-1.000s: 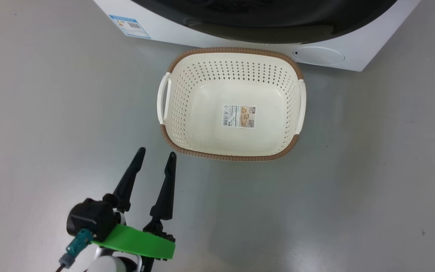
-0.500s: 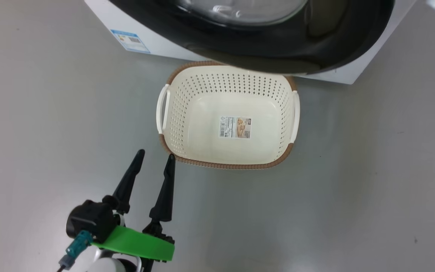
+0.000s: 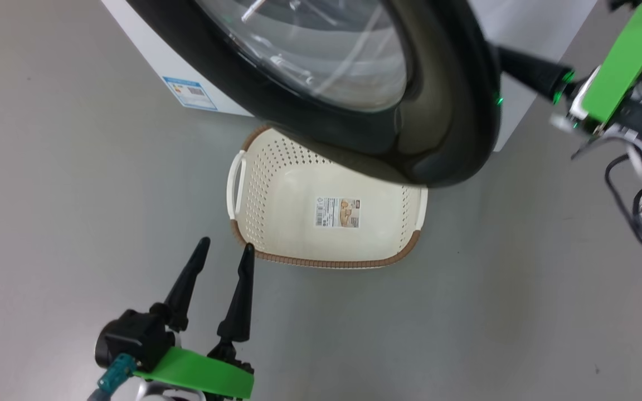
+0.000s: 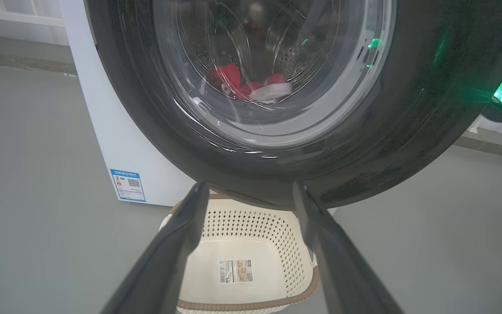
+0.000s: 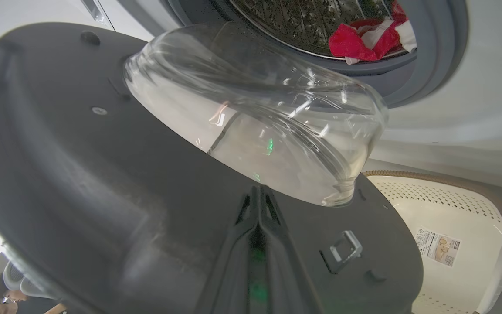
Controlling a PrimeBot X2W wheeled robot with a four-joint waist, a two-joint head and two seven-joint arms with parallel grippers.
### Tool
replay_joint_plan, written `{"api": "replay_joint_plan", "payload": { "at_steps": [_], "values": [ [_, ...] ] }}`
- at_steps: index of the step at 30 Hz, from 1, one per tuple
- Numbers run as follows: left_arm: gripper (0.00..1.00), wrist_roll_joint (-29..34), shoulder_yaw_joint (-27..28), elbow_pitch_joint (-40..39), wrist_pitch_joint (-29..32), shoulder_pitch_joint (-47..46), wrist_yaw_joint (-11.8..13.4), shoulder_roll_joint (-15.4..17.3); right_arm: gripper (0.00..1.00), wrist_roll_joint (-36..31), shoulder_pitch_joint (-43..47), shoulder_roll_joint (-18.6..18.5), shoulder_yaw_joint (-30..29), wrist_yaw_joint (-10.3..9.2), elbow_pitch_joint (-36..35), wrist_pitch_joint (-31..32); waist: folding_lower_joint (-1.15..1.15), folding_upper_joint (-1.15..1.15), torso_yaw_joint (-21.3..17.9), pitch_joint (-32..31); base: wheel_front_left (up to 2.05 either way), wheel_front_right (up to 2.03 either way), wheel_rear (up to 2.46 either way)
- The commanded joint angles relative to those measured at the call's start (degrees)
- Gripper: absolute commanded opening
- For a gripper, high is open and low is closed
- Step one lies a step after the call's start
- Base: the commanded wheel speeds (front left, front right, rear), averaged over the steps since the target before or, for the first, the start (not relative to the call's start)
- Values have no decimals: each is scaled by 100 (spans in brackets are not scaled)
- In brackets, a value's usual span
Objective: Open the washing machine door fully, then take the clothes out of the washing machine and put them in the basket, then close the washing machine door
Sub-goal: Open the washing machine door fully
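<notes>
- Left gripper (image 3: 226, 246): lower left of the head view, above the grey floor (image 3: 48, 223). Fingers spread wide, nothing between them. Tips near the basket's near left corner, not touching it.
- Washing machine (image 3: 156, 55): white body at upper left, with a blue label (image 3: 189, 93) low on its front.
- Basket (image 3: 321, 262): on the floor just in front of the machine, with a paper sticker (image 3: 337, 212) on its bottom.
- Washing machine door (image 3: 443, 111): partly open, swung outward. Its black rim overhangs the basket's far side in the head view.
- Clothes (image 5: 355, 43): red with white trim, lying in the steel drum (image 5: 303, 22) (the left wrist view shows them through the door glass).
- Right gripper (image 3: 507, 58): upper right of the head view. Fingers pressed together, pinching nothing. Tips tucked behind the door's free edge, at its inner face just below the glass bowl (image 5: 255, 122) and near the latch hook (image 5: 344, 249). Whether they touch the door cannot be told.
</notes>
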Motion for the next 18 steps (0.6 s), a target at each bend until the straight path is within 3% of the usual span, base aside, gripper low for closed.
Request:
{"api": "replay_joint_plan", "payload": {
  "at_steps": [1, 18],
  "values": [
    [100, 68, 208, -113, -51, 124, -9, 87, 0, 38, 188, 83, 56, 3, -252, 85, 0, 0, -24, -104, 0, 0, 0],
    [100, 109, 291, -213, -51, 358, 17, 87, 0, 121, 1017, 287, 36, 3, -889, 456, 0, 0, -14, -436, 0, 0, 0]
  ]
}}
